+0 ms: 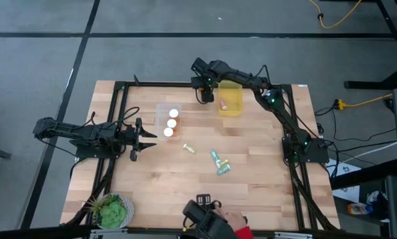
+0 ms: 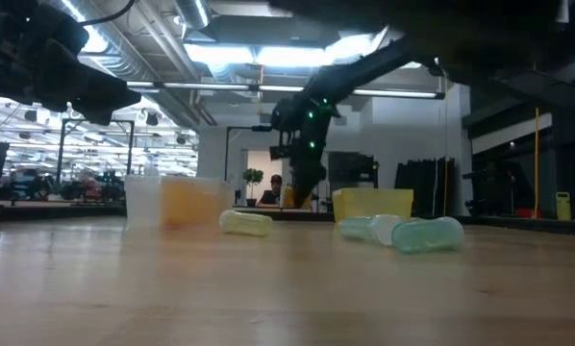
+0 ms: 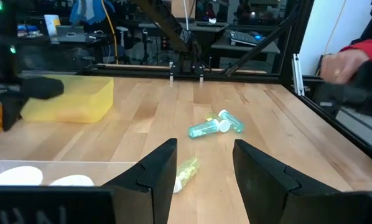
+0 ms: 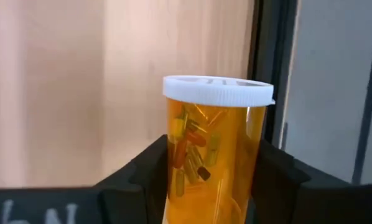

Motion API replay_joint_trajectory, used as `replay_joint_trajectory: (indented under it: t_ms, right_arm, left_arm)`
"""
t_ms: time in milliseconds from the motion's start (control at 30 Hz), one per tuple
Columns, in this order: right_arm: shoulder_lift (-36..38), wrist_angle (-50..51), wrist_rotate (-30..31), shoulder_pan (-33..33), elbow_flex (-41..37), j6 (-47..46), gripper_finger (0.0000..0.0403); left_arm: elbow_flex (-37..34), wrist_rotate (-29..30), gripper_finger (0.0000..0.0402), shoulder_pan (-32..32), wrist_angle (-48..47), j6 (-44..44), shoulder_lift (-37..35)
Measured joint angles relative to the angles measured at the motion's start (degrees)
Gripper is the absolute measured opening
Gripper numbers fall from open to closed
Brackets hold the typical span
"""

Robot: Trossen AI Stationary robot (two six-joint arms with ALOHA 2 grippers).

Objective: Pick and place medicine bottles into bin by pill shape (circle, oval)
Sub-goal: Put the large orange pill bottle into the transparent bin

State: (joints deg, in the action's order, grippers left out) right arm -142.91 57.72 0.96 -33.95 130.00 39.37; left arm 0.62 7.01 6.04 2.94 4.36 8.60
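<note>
My right gripper [image 1: 205, 91] is at the table's far edge, just left of the yellow bin [image 1: 238, 109], shut on an orange medicine bottle [image 4: 214, 155] with a white cap. A pink bottle [image 1: 223, 103] lies in the yellow bin. Three white-capped bottles [image 1: 171, 122] stand in the clear bin [image 1: 160, 113]. A yellowish bottle [image 1: 188, 149] and two teal bottles [image 1: 215, 157] [image 1: 223, 169] lie on their sides mid-table. My left gripper [image 1: 142, 136] is open and empty, left of the clear bin; its fingers [image 3: 164, 168] point toward the loose bottles. My right gripper pinches the orange bottle's body [image 4: 173, 163] between its two fingers [image 4: 136, 177], below the white cap [image 4: 217, 90]. The bottle lies across the fingers, and its cap end sticks out to one side. It is lifted clear of the table.
A person's hand [image 1: 233, 219] with a dark device is at the table's near edge. A potted plant [image 1: 112, 209] stands at the near left corner. A black frame [image 1: 119, 106] runs along the table's sides. Bare wood lies between the bins and the near edge.
</note>
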Motion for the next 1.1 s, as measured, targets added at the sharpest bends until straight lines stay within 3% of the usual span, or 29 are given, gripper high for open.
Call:
replay_joint_trajectory:
  t_ms: [100, 167, 367, 467, 667, 933, 1100]
  right_arm:
    - [0.0, 3.6, -3.4, 0.4, 4.9, -3.1, 0.0176]
    - [2.2, 1.6, -7.6, 0.7, 3.8, -6.4, 0.0180]
    - [4.9, -2.5, -33.5, 2.4, 3.0, -18.7, 0.0184]
    - [4.9, -6.5, -38.8, 4.8, 3.0, -20.7, 0.0183]
    - [5.0, -9.8, -35.1, 10.3, 2.5, -21.5, 0.0183]
    - [5.1, -21.8, -12.5, 18.1, -4.1, -30.1, 0.0182]
    - [5.0, -22.3, -4.5, 21.7, -4.6, -31.6, 0.0182]
  left_arm:
    - [0.0, 0.0, 0.0149, 0.0, 0.0, 0.0, 0.0]
    - [0.0, 0.0, 0.0149, 0.0, 0.0, 0.0, 0.0]
    - [0.0, 0.0, 0.0149, 0.0, 0.0, 0.0, 0.0]
    - [0.0, 0.0, 0.0149, 0.0, 0.0, 0.0, 0.0]
    - [0.0, 0.0, 0.0149, 0.0, 0.1, 0.0, 0.0]
    - [0.0, -1.8, 0.0149, 0.0, 0.1, 0.2, 0.0]
    - [0.0, -2.1, 0.0149, 0.0, 0.1, 0.1, 0.0]
